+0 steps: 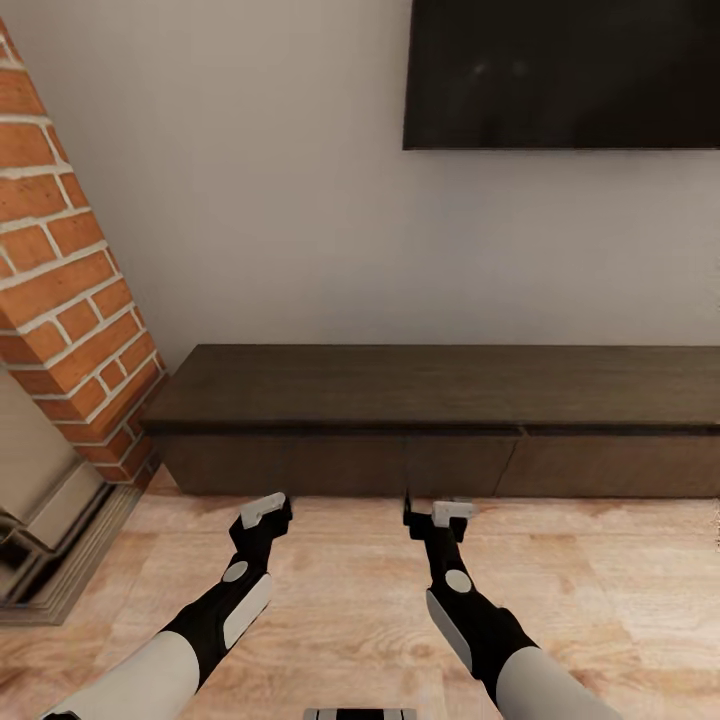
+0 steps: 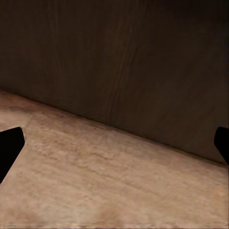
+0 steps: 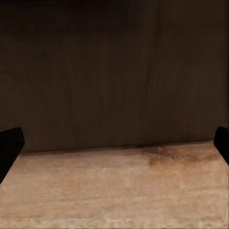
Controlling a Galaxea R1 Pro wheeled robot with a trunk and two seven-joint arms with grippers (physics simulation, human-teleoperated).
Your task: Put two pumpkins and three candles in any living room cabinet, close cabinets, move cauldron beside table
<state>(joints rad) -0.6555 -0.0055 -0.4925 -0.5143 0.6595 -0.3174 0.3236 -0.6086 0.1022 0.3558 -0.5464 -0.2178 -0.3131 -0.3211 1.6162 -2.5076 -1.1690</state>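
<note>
1. Position: I face the cabinet (image 1: 440, 420), the long low dark-brown unit against the wall under a black wall screen (image 1: 560, 70). All its drawer fronts read flush and closed.
2. Left gripper (image 1: 266, 512): held low over the floor, just in front of the left drawer front. In the left wrist view its two dark fingertips (image 2: 10, 143) sit at opposite edges of the frame — fingers spread wide, nothing between them.
3. Right gripper (image 1: 440, 515): likewise low and close to the right part of the same drawer front; in the right wrist view the fingertips (image 3: 10, 143) stand far apart, nothing held.
4. Task items: the cabinet is directly ahead and near both grippers.
5. Step in hand, by my judgement: opening a drawer to receive the items. No handle is visible on the fronts, so I should catch the top lip of one front — squarely, with the pull straight back, so it does not rack.
6. Materials: the cabinet is matte dark wood with fine vertical grain on the fronts, flat slab faces, thin seams. The floor (image 1: 360, 620) is pale wood plank with soft mottling. A red brick fireplace column (image 1: 70, 300) stands at my left, rough with pale mortar.
</note>
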